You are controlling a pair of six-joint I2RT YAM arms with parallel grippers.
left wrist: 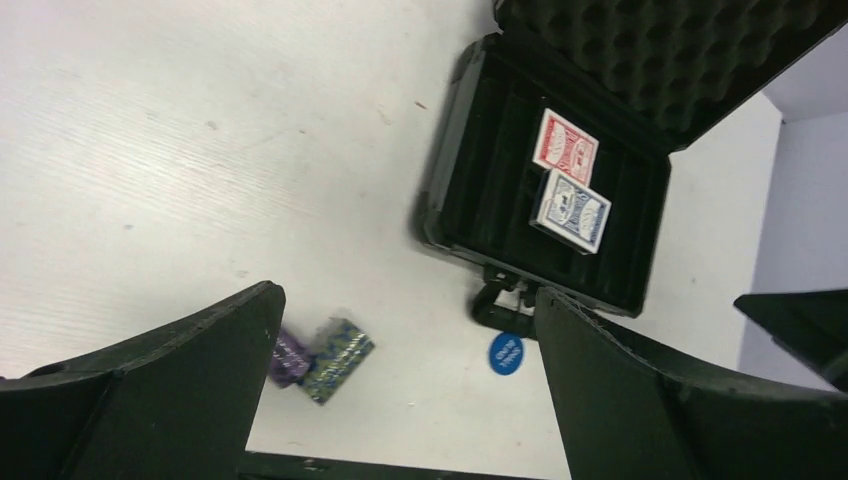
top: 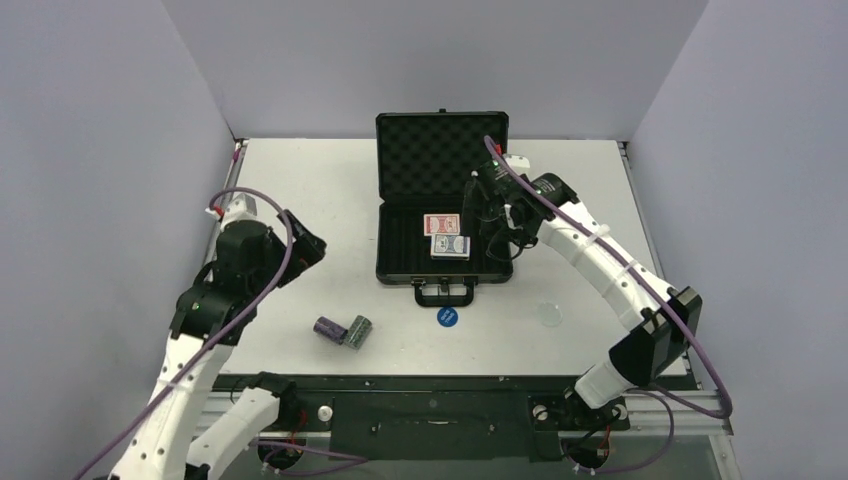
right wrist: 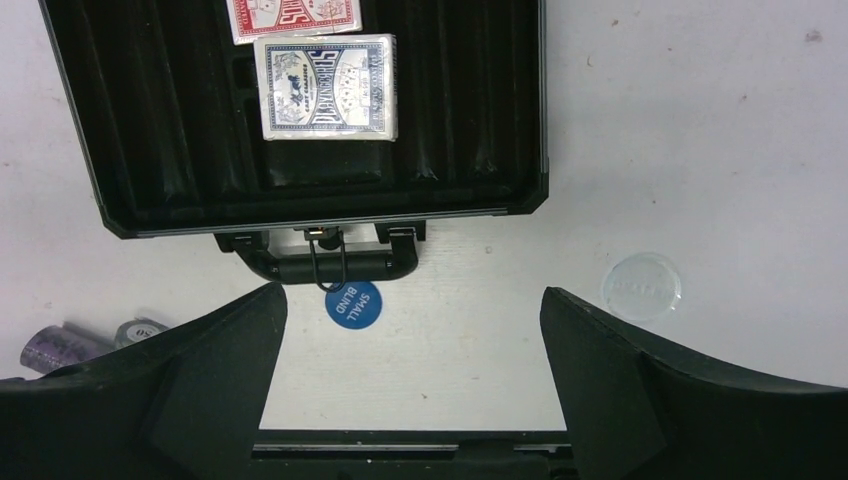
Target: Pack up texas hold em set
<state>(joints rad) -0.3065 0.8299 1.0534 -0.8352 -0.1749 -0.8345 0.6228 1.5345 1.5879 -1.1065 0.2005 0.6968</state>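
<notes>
The black case (top: pixel 395 250) lies open at the table's middle, its foam lid (top: pixel 440 150) up. Inside lie a red deck (top: pixel 441 224) and a blue deck (top: pixel 450 246). A purple chip stack (top: pixel 329 329) and a green chip stack (top: pixel 360 331) lie on their sides left of the handle. A blue disc (top: pixel 447 317) marked SMALL BLIND sits just below the handle (right wrist: pixel 330 262), and a clear disc (top: pixel 549 313) lies to its right. My right gripper (top: pixel 487 228) hovers open over the case's right side. My left gripper (top: pixel 303 247) hangs open, left of the case and above the chips.
Grey walls close in the table on three sides. The table's near edge (right wrist: pixel 480 432) and the arms' mounting rail run just below the discs. In the left wrist view the chip stacks (left wrist: pixel 338 358) lie close to that edge.
</notes>
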